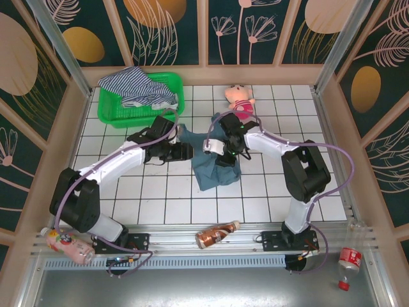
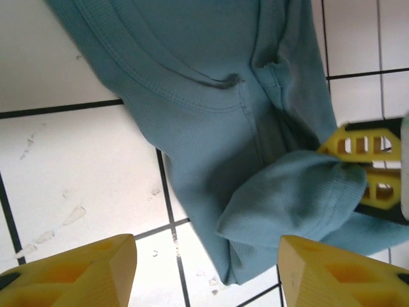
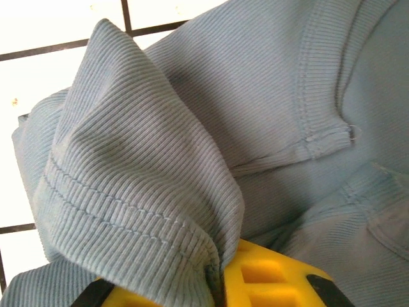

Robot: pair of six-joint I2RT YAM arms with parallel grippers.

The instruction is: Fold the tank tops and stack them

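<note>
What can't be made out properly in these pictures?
- Top view: the teal tank top lies partly under the left arm and right arm.
- Right wrist view: a cloth fold covers the right gripper; grip unclear.
- Top view: the striped tank top is bunched in the green basket; shape unclear.

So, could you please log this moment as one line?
left gripper open over teal top; right gripper pinching it; striped top in basket

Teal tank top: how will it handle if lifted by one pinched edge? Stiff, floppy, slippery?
Likely floppy: the fold of the teal tank top pinched by the right gripper bunches and droops. Probably light, since it looks like thin ribbed knit. Pushed, it would probably wrinkle rather than slide whole, as it already lies creased.
</note>
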